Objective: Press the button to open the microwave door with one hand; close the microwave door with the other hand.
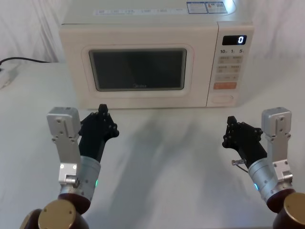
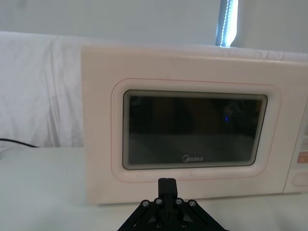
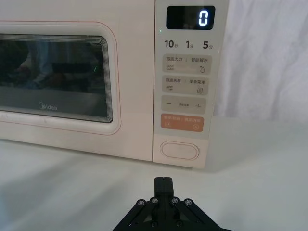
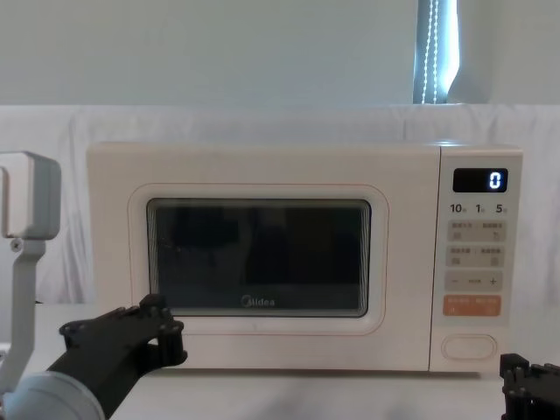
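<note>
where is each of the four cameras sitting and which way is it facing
Head: high, looking down at the microwave door, table, left gripper, right gripper.
Chest: low, level with the door; grippers at lower corners.
Left wrist: behind that arm's shut fingers, facing the door.
Right wrist: behind its shut fingers, facing the button.
All four share the closed door.

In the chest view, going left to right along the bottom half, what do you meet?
left gripper → microwave door → orange key above the button → right gripper at the lower right corner.
</note>
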